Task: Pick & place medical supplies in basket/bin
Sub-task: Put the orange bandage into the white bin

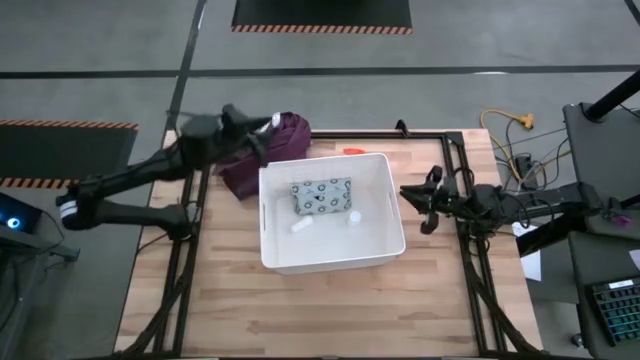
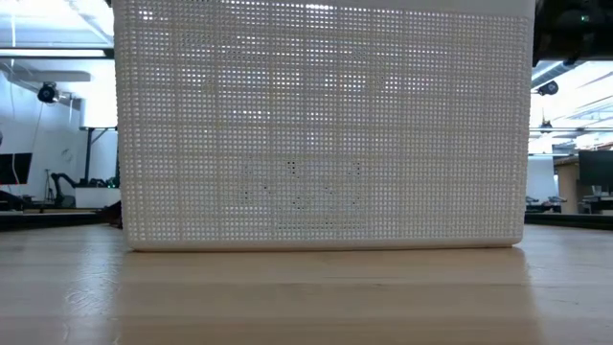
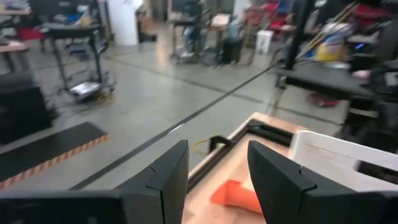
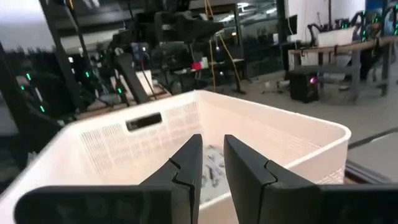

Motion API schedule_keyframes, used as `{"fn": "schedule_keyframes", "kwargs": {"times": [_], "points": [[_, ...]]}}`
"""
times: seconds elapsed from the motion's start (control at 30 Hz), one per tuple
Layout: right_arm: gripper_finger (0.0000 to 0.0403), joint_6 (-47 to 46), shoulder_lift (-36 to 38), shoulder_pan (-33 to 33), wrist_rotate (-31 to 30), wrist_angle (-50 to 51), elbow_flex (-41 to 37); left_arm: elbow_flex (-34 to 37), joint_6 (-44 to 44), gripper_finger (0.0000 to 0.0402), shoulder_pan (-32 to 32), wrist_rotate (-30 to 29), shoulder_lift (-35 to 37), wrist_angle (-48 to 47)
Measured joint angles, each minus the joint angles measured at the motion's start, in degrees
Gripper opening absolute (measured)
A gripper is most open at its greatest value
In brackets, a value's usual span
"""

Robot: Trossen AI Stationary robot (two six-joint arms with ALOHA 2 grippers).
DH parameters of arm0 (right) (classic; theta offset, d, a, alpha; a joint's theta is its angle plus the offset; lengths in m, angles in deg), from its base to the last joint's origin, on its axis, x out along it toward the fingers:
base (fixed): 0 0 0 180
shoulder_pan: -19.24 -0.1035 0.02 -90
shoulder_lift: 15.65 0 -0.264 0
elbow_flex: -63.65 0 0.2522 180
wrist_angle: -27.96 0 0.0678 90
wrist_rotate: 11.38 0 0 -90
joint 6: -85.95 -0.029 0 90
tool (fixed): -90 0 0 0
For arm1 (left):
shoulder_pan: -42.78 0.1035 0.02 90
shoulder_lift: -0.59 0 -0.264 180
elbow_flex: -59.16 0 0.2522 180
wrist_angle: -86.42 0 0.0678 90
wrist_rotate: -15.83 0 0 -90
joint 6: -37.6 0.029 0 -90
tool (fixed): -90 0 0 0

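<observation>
The white tub [image 1: 385, 245] stands in the middle of the table, and its perforated wall [image 2: 321, 125] fills the low view. In it lie the grey-green dotted packet [image 1: 321, 196], the white oblong piece [image 1: 302, 226] and the tiny white bottle [image 1: 354, 216]. The orange tube [image 1: 352, 151] lies flat on the table just beyond the tub's far wall. My left gripper [image 1: 262, 130] moves partly open over the purple cloth [image 1: 285, 135], pointing toward the orange tube [image 3: 239, 194]. My right gripper [image 1: 412, 198] waits by the tub's right wall, its fingers [image 4: 212, 140] a narrow gap apart.
The purple cloth lies bunched at the tub's far left corner, under my left arm. A black frame rail [image 1: 430, 135] runs along the table's far and right edges. Cables and a keyboard [image 1: 615, 310] sit off the right side. Bare wood [image 1: 330, 310] lies near the tub.
</observation>
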Motion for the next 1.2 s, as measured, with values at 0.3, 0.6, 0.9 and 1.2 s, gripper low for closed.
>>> {"fn": "schedule_keyframes", "kwargs": {"times": [0.3, 0.6, 0.9, 1.2], "points": [[0.0059, -2.99, 2.20, 0.17, -7.75, -0.08, -0.02, -25.90, 0.01, 0.0147, 10.85, 5.82, -15.95, -17.78], [0.0059, -3.32, 2.00, 0.17, -35.21, 5.08, -0.61, -37.98, 3.12, 0.0147, 17.07, 15.82, -27.61, -26.87], [0.0059, -16.18, 0.73, 0.28, -50.81, 10.48, -1.12, -37.83, 8.96, 0.0147, 19.15, 15.30, -30.62, -26.19], [0.0059, -21.94, 0.63, 0.34, -49.32, 19.02, -1.27, -37.20, 12.30, 0.0147, 21.75, 6.67, -31.82, -23.44]]}}
